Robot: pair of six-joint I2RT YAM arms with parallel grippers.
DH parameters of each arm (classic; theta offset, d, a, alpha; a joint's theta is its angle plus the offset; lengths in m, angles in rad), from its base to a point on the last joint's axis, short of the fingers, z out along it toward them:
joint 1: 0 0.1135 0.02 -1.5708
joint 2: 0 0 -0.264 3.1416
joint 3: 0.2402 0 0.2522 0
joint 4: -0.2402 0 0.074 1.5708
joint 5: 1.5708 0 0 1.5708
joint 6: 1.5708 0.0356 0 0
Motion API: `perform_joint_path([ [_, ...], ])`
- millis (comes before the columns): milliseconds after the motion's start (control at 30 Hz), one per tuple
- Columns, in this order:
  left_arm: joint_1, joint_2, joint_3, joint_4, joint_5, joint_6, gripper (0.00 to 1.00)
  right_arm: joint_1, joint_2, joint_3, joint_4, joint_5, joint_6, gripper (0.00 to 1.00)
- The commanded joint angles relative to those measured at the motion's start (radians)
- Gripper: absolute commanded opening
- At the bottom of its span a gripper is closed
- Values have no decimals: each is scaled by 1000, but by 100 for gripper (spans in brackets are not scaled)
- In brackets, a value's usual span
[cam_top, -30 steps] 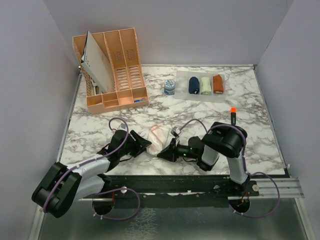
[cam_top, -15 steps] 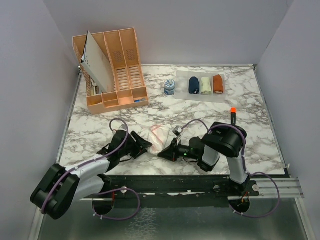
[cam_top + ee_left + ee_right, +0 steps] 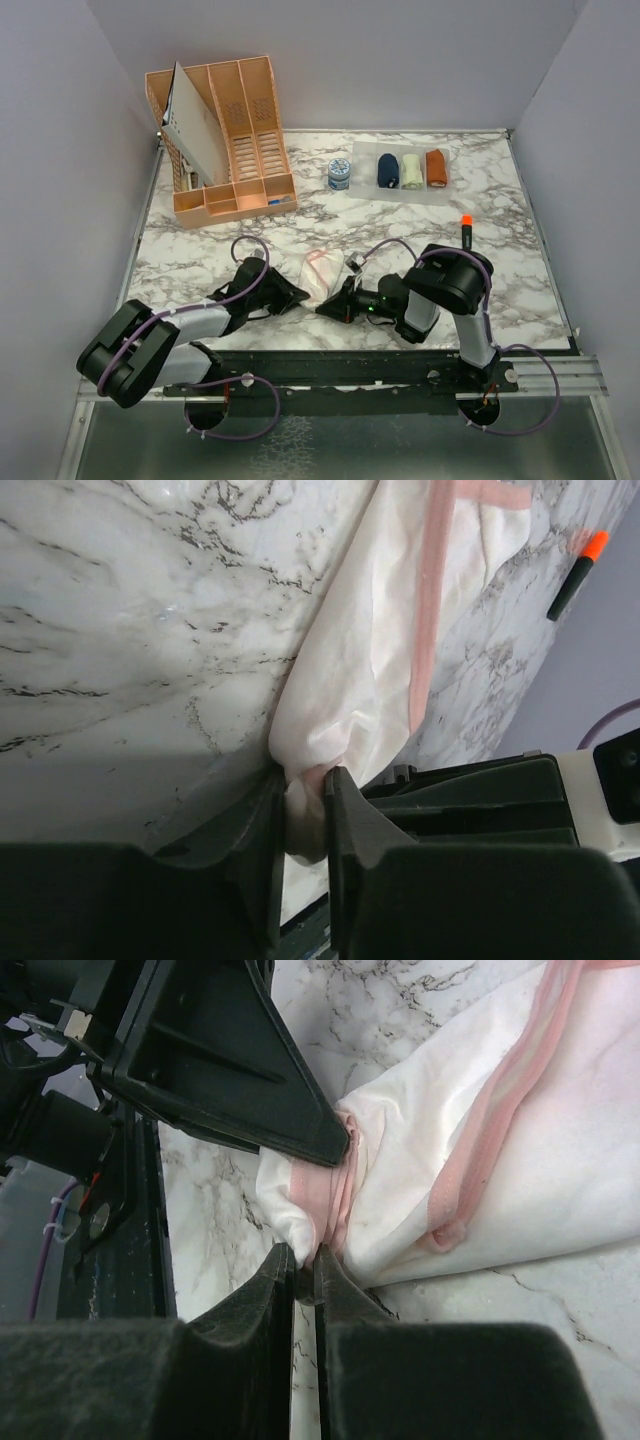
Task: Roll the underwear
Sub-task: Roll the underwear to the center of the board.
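The whitish-pink underwear (image 3: pixel 322 270) lies between both arms. The left gripper (image 3: pixel 305 782) and right gripper (image 3: pixel 303 1256) each pinch its crumpled, pink-edged near end.

1. The underwear (image 3: pixel 322 272) lies front-middle on the surface (image 3: pixel 520 290), with the left end effector (image 3: pixel 296 293) at its left edge and the right end effector (image 3: pixel 324 309) at its near edge.
2. Slotted organizer (image 3: pixel 240 130) is back-left.
3. To its right there's a small round container (image 3: pixel 339 175), then three cloth rolls (image 3: pixel 411 170) in a row.
4. Marker (image 3: pixel 465 232) is right of the underwear, in front of the rolls.
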Motion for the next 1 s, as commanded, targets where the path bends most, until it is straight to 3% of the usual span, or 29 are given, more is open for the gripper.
perform_joint_path([
  [0, -13, 34, -60, -176, -65, 32, 17, -9, 54, -34, 70, 25, -58, 13],
  [167, -13, 62, -26, -175, -63, 62, 0, -9, 44, -31, 107, -57, -145, 31],
  [267, -13, 63, -6, -198, -68, 83, 0, -10, 10, -46, 113, -99, -250, 54],
  [300, -13, 58, -2, -206, -67, 86, 0, -9, -11, -53, 101, -104, -289, 56],
  [433, -11, 41, 16, -241, -62, 105, 0, -9, -130, -53, -101, -110, -490, 59],
  [533, -10, 21, 42, -297, -63, 130, 0, -9, -243, -23, -339, -53, -659, 59],
  [700, 2, -16, 61, -367, -44, 146, 0, 16, -387, 15, -591, 68, -896, 60],
  [833, 15, -24, 81, -410, -23, 148, 0, 98, -442, 54, -721, 95, -1125, 60],
  [967, 18, -31, 98, -457, -37, 150, 0, 192, -427, 93, -786, 134, -1247, 58],
])
